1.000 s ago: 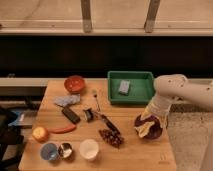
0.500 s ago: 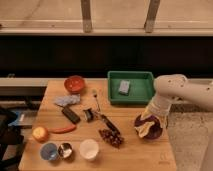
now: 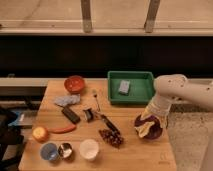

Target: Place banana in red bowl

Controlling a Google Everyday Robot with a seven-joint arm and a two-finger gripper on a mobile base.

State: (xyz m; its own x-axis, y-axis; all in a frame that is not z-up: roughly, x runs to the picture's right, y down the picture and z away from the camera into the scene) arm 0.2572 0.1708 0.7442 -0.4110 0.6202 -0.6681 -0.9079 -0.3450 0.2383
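The pale-yellow banana lies in the dark purple bowl at the table's right edge. The gripper is at the end of the white arm, which reaches in from the right. It hangs directly over the purple bowl, right at the banana. The small red bowl stands at the back left of the table, far from the gripper, and nothing shows inside it.
A green tray holding a grey block stands at the back, just left of the arm. A white cup, a blue cup, an orange fruit, a red chili, dark grapes and a black bar lie mid-table and front left.
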